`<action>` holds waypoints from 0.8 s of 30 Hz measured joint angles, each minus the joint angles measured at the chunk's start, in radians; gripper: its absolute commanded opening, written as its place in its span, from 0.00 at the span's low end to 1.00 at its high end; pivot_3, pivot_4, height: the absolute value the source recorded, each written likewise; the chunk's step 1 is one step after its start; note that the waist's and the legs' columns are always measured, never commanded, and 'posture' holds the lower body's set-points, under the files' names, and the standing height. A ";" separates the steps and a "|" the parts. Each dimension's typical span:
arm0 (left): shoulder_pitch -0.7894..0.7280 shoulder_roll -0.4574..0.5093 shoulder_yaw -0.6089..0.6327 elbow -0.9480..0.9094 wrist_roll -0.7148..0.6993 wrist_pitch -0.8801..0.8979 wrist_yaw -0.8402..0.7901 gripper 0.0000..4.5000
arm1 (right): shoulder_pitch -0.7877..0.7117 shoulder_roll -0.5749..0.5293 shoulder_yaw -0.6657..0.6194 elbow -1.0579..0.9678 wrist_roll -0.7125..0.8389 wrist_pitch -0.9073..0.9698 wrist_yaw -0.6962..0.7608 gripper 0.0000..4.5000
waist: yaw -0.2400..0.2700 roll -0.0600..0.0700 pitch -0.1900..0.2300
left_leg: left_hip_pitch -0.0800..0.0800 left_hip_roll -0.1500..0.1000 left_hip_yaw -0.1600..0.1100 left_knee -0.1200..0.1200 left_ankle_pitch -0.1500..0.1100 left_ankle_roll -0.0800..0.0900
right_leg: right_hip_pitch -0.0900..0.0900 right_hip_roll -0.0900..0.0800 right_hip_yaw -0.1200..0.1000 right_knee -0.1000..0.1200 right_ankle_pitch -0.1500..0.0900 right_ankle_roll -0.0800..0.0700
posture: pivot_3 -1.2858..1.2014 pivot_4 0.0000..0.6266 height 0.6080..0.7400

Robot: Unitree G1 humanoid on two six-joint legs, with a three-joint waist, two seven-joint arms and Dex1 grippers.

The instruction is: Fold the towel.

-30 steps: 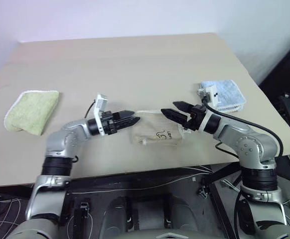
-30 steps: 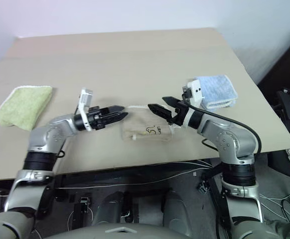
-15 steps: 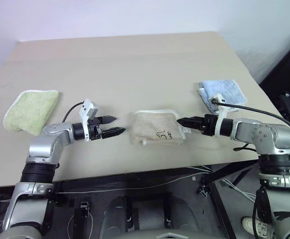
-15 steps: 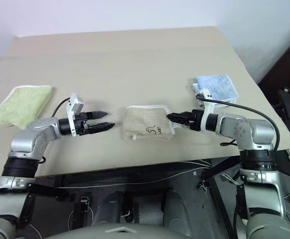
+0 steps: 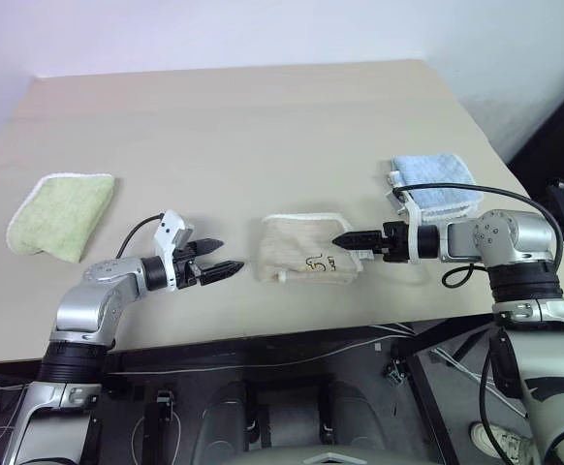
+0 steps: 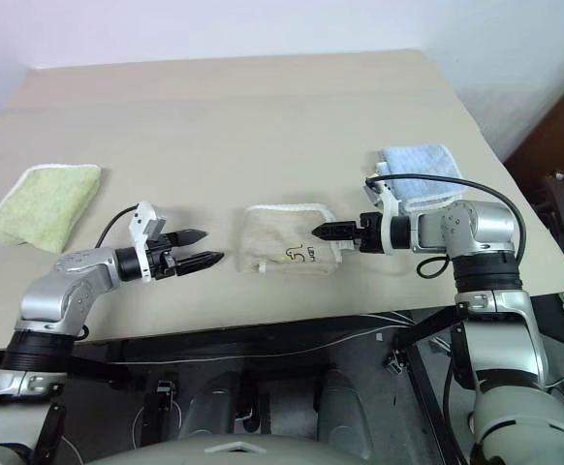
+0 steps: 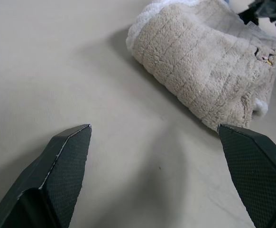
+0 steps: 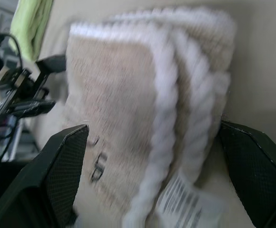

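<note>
The towel [image 5: 306, 250] lies folded into a small beige bundle with white corded edging near the table's front edge, a printed label on its near right part. My left gripper [image 5: 230, 254] hovers low over the table to the left of it, open, a short gap away; the left wrist view shows the towel [image 7: 209, 61] ahead beyond the spread fingers. My right gripper [image 5: 338, 238] points left at the towel's right edge, open. In the right wrist view the layered corded edge of the towel [image 8: 142, 109] sits just ahead between the wide fingers; I cannot tell whether they touch it.
A folded light green towel [image 5: 61, 213] lies at the left of the tan table [image 5: 263, 126]. A folded light blue towel [image 5: 435, 184] lies at the right, just behind my right arm. The table's front edge runs close below both grippers.
Both grippers have come down and drawn apart from above the towel. The left one moved left, clear of it; the right one rolled and now points level at its right edge.
</note>
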 measured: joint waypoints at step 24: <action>0.001 0.042 0.002 -0.014 0.026 0.002 0.044 1.00 | 0.095 0.170 -0.150 -0.085 0.054 0.129 -0.053 0.00 | -0.016 0.000 0.000 | 0.000 0.001 0.000 0.001 0.000 -0.001 | 0.000 0.002 0.000 0.002 0.001 0.000 | 0.52 0.24 1.00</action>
